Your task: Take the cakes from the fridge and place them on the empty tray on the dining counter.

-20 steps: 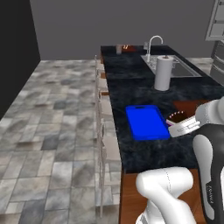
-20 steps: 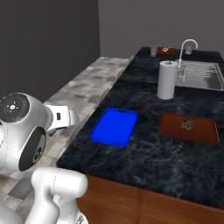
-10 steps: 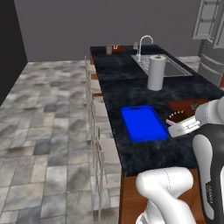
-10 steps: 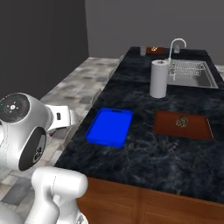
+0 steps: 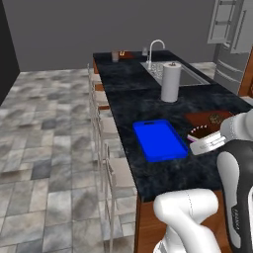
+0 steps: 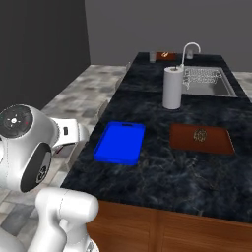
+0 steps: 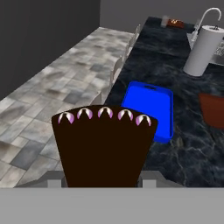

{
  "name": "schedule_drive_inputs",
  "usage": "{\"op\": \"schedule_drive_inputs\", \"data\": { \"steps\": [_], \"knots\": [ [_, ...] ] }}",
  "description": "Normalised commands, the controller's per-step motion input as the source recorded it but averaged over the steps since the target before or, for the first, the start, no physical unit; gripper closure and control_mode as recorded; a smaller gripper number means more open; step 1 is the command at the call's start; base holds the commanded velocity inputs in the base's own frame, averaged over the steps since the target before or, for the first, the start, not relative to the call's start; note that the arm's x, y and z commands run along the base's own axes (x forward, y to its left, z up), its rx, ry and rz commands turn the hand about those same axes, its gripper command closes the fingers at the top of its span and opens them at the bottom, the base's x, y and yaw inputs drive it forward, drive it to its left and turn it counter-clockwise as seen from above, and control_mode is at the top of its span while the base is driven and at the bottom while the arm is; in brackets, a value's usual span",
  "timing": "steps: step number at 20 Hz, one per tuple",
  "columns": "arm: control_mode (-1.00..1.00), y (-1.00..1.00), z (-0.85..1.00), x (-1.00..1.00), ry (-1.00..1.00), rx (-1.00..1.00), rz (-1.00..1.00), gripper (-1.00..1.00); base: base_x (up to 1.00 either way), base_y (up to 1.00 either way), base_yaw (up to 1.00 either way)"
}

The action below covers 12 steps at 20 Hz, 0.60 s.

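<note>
A dark brown cake wedge (image 7: 103,148) with pink-white dots along its top edge fills the low middle of the hand view, and my gripper (image 5: 198,139) is shut on it. In the left base view the same cake (image 5: 200,132) hangs over the black dining counter (image 5: 148,86), just right of the bright blue tray (image 5: 160,140). The tray (image 7: 148,107) lies bare, a little ahead of the cake and below it. It also lies near the counter's left edge (image 6: 119,142). The grey fridge (image 5: 232,44) stands at the far right. My fingertips show on each side of the cake's lower edge.
A white paper towel roll (image 5: 170,81) stands beyond the tray, beside the sink (image 6: 206,81) and curved faucet (image 5: 157,47). A reddish-brown board (image 6: 201,138) lies right of the tray. Stools (image 5: 101,126) line the counter's left side, with tiled floor (image 5: 44,123) beyond.
The whole picture has shifted, so the base has moved along the counter. The tray and the roll now sit elsewhere in the frames. The cake stays in my gripper.
</note>
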Motion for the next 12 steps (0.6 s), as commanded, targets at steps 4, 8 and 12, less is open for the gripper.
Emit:
{"op": "schedule_drive_inputs", "data": {
  "steps": [4, 8, 12],
  "knots": [
    [1.0, 0.0, 0.0, 0.0, 0.0, 0.0, 0.0, 1.0, 0.29, 0.0, -0.02],
    [-1.0, 0.0, -0.05, 0.2, 0.0, 0.0, 0.0, 1.0, 0.13, 0.0, 0.0],
    [-1.0, -0.02, -0.15, 0.62, 0.09, 0.0, -0.04, 1.0, 0.0, 0.0, 0.0]
  ]
}}
